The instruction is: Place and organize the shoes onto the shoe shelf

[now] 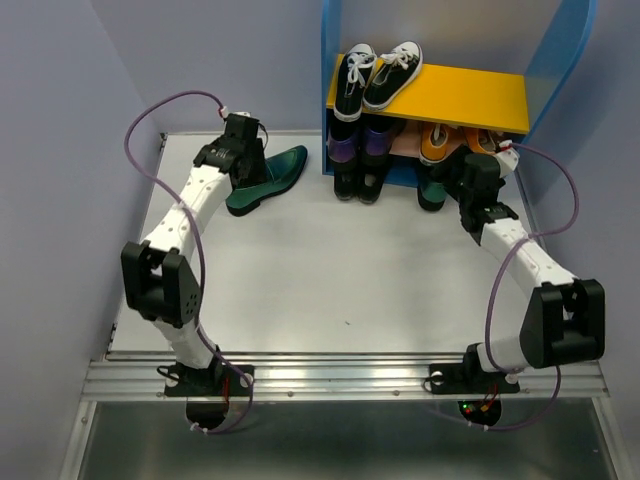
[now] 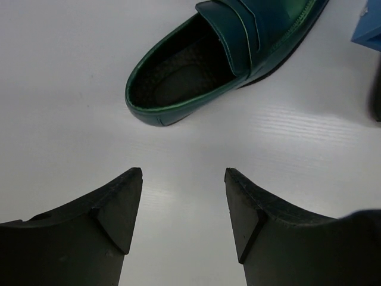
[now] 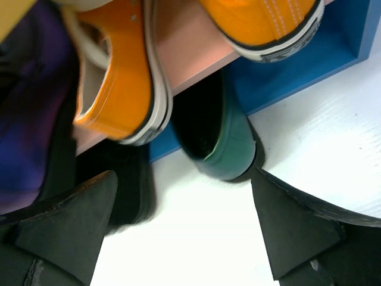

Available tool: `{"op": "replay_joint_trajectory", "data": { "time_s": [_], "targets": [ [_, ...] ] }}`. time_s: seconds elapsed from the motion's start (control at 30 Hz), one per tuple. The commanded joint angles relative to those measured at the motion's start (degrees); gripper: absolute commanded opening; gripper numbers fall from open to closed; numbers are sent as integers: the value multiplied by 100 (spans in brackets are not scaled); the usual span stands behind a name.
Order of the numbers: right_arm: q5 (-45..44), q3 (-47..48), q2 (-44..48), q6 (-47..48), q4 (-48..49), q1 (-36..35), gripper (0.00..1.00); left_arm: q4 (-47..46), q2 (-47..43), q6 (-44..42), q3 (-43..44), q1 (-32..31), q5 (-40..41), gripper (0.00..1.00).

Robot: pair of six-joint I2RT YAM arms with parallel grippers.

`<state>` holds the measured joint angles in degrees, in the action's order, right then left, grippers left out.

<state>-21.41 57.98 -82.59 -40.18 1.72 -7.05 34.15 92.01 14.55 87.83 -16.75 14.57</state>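
Left pincer point(image 2: 183, 173): fingers apart, empty, above the white table point(image 1: 330, 280).
Shiny dark green loafer point(image 2: 238, 53): flat on the table, just ahead of the left pincer, left of the blue-sided two-tier shoe shelf point(image 1: 328, 60).
Right pincer point(image 3: 183, 174): spread wide, empty, at the shelf's foot.
Second green loafer point(image 3: 229, 143): heel pokes out under the lower board, just beyond the right fingertips, not gripped.
Orange sneakers point(image 3: 119, 95): on the lower board.

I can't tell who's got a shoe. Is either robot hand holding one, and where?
No. The left gripper and right gripper are both open, holding nothing.
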Motion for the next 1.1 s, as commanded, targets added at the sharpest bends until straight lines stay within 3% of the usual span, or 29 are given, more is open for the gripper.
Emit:
{"op": "replay_joint_trajectory", "data": {
  "time_s": [0.0,0.27,0.53,0.8,1.07],
  "targets": [
    [620,-312,515,300,66,11,100,575,844,-435,927,32,679,69],
    [936,-700,1464,503,-557,11,100,339,1978,-522,1780,-3,802,69],
    [981,-946,1833,547,-848,11,100,381,2760,-541,1940,5,574,67],
    [1042,-832,1737,538,-892,11,100,188,2428,-496,1184,-74,29,63],
    [1077,-841,1746,503,-892,11,100,522,2778,-532,1447,-82,187,65]
  ]
}}
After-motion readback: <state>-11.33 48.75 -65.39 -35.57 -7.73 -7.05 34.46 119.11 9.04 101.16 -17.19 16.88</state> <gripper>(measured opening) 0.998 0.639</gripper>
